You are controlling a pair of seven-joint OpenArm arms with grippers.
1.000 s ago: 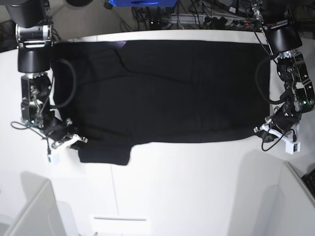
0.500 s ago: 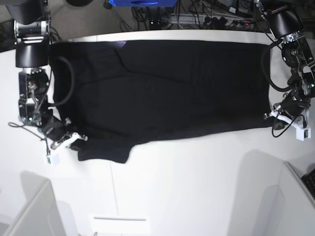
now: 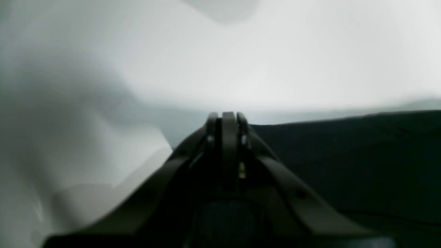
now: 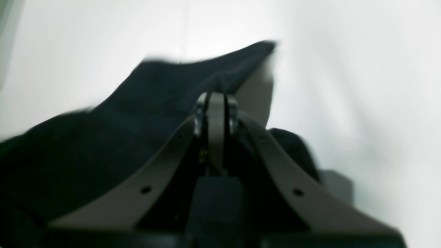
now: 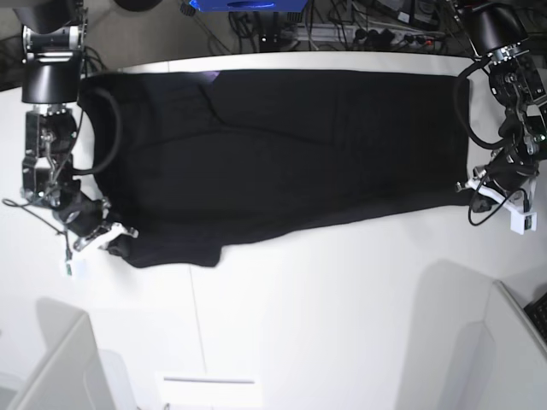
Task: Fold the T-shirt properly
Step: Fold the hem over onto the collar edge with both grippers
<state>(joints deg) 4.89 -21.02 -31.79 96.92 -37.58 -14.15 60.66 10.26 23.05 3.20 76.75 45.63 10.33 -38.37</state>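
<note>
T-shirt (image 5: pixel 282 154) is held with its near edge up off the bench (image 5: pixel 342 325), long axis spanning between my hands. My right hand (image 5: pixel 109 239) and left hand (image 5: pixel 473 190) each pinch one near corner.

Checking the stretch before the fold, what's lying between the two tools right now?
In the base view, only the T-shirt spans from the right tool to the left tool, its near edge lifted above the white table; nothing else lies between them.

The T-shirt (image 5: pixel 282 158) shows plain black, with no print visible. The counter (image 5: pixel 342 325) is white. The fingers (image 4: pixel 215 117) look black.
</note>
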